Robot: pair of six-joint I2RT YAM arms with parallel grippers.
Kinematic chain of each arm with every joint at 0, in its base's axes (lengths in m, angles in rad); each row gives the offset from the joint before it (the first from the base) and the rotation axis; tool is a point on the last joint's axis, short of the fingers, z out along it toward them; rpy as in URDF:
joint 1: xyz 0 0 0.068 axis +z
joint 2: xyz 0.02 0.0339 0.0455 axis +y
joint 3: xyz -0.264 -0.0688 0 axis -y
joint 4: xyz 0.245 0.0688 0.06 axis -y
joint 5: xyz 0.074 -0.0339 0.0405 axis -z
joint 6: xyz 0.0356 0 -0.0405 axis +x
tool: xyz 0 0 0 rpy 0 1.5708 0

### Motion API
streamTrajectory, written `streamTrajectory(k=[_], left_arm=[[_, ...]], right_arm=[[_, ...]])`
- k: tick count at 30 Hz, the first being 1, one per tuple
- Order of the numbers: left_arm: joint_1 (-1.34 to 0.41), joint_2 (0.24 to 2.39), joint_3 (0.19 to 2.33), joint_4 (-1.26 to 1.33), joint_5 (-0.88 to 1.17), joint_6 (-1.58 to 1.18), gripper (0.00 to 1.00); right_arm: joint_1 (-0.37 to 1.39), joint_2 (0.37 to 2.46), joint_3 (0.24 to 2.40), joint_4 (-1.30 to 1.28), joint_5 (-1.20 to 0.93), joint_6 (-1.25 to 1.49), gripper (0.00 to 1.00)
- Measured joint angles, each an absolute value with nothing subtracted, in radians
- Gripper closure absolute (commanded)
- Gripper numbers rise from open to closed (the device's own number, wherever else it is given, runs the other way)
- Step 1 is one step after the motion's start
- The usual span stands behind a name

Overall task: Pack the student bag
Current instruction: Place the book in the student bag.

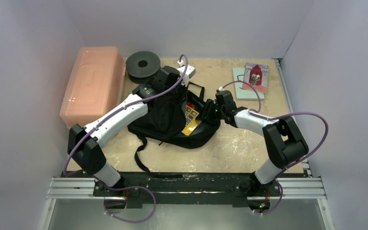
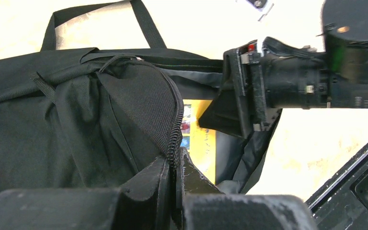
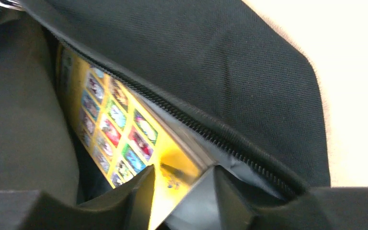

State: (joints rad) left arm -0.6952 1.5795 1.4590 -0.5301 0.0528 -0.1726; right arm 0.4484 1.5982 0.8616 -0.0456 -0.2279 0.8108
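On the bench (image 1: 249,143), the left hand (image 2: 176,163) pinches the soft black fabric backpack (image 1: 160,122) by its zip edge, mouth open, while the right hand (image 3: 179,191), fingers parted around the glossy yellow picture book (image 3: 120,134) inside, apparently should close on it next.

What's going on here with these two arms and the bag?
Two robot arms are packing a black student bag. The left gripper pinches its zip edge. The right gripper, jaws apart, is at the opening, where a yellow picture book sits inside. More books lie on the table.
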Motion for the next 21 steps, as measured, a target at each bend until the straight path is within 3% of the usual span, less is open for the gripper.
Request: streamTrajectory(k=[6,11,21], left_arm=[[-0.702,1.579,1.459,-0.529,0.064,-0.171,1.00],[-0.713,1.579,1.459,-0.524,0.069,-0.165,1.00],[-0.716,1.579,1.459,-0.524,0.057,-0.154,1.00]], right_arm=[[0.454,1.699,0.875,0.067,-0.247,0.769,0.90],[0.455,1.795,1.003,0.162,-0.336,0.714,0.99],[0.479,1.931,1.119,0.309,-0.422,0.781,0.52]])
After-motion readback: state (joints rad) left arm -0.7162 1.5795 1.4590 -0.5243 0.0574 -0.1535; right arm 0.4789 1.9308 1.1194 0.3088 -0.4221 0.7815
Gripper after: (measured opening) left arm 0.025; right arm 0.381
